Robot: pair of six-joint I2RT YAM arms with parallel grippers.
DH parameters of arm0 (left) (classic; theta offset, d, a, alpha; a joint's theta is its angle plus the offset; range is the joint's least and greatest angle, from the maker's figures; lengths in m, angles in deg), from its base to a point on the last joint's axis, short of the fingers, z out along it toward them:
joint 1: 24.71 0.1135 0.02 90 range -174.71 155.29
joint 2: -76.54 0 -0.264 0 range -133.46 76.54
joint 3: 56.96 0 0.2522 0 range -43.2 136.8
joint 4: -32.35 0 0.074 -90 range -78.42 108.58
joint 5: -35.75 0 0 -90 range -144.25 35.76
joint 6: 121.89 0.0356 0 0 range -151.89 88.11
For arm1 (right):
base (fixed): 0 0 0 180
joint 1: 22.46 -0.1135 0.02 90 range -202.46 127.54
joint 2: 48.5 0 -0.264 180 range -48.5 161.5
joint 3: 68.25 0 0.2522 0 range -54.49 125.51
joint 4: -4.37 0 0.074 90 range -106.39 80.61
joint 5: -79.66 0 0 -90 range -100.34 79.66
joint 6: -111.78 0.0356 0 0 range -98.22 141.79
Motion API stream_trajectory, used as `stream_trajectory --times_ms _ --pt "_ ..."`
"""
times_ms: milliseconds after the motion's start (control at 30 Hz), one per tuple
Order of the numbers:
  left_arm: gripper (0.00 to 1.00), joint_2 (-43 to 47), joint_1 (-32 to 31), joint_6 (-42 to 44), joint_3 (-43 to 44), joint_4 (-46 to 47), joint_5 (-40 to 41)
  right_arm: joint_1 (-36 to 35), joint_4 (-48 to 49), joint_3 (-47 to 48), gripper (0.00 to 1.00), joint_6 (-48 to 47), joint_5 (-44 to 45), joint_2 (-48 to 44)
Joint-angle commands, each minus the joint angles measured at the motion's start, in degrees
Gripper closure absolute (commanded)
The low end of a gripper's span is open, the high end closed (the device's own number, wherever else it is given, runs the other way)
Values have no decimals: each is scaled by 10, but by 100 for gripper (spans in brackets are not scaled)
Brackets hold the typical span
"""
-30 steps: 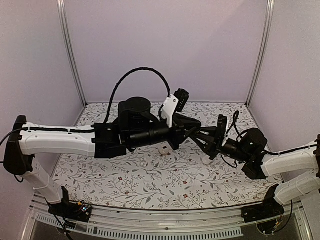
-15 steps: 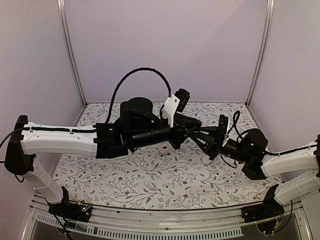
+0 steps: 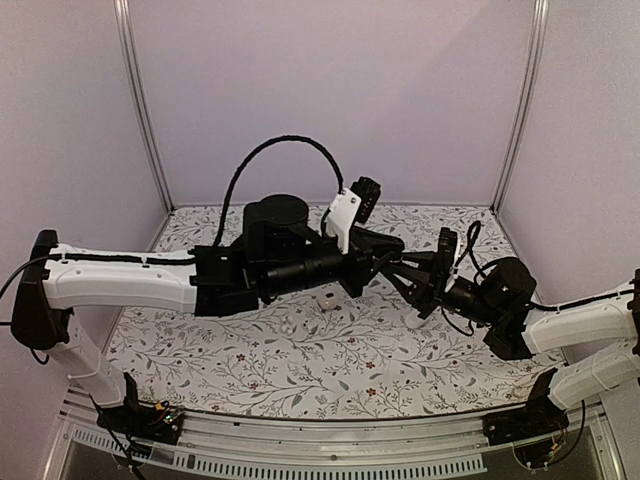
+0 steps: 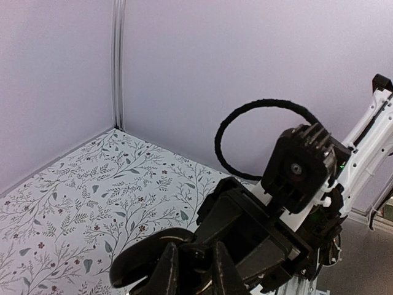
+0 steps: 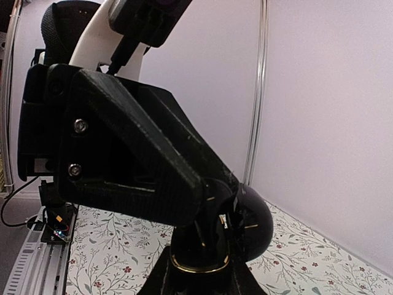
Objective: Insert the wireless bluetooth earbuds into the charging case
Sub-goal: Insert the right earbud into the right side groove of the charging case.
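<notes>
Black case (image 5: 250,224) in right gripper, white case (image 3: 326,300) below

Top view: my left claw (image 3: 392,262) and right claw (image 3: 415,274) meet tip to tip, black on black; whatever lies between them is hidden; a white speck (image 3: 290,325) and a small pale piece (image 3: 325,300) on the table (image 3: 200,350), near my left forearm, are too small to identify. Right wrist view: the bottom edge crops my fingers (image 5: 158,284) and the black rounded object (image 5: 252,224) clamped between them; the left claw blocks the left half. Left wrist view: my fingertips (image 4: 167,273) are in view at the bottom; whether they grip anything is undeterminable.
</notes>
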Motion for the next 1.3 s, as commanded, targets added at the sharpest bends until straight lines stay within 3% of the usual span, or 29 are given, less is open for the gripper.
stream_trajectory --times_ms 0,700,1267 --pt "93 -12 0 -12 17 -25 9 -6 24 18 100 1 7 -18" --pt "89 -37 8 -34 57 -116 25 -6 10 23 100 -30 6 -44" --pt "87 -14 23 -52 35 -98 7 -5 34 14 100 -9 0 -50"
